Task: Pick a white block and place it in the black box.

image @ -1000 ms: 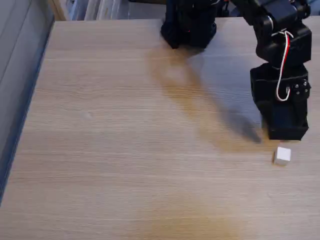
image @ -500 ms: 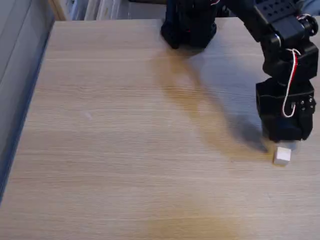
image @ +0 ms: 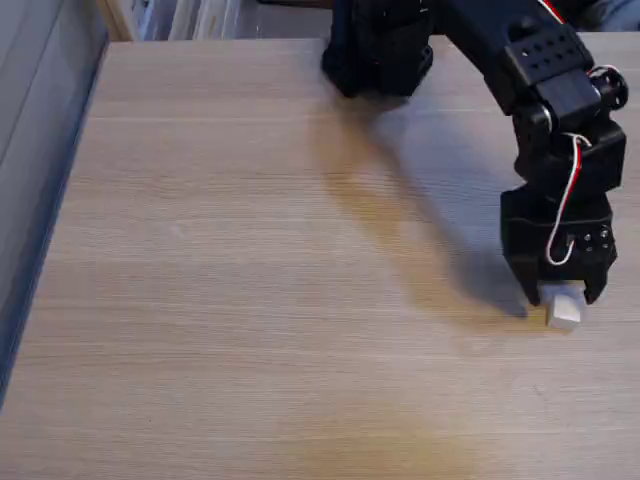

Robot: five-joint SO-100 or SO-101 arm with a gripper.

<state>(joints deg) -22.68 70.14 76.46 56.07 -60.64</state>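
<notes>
From the fixed view I've got the tool (image: 563, 297) down low at the right side of the worktop (image: 250, 260), right over the white block (image: 564, 312). The block sits on the wood near the right edge of the picture, and its top half is tucked in between the two black tips, one on each side of it. The lower half and the front face show below the tool. The tips aren't actually pressing on the block, just sitting around it with a gap, so the tool is part open, not clenched. The block looks flat on the worktop, not lifted.

The arm (image: 545, 90) comes in from the base (image: 378, 45) at the top middle, reaches out to the right and bends straight down to the tool. A red and white wire (image: 566, 200) loops down the front of the wrist. The arm throws a long soft shadow (image: 420, 220) across the wood, running from the base toward the block.
</notes>
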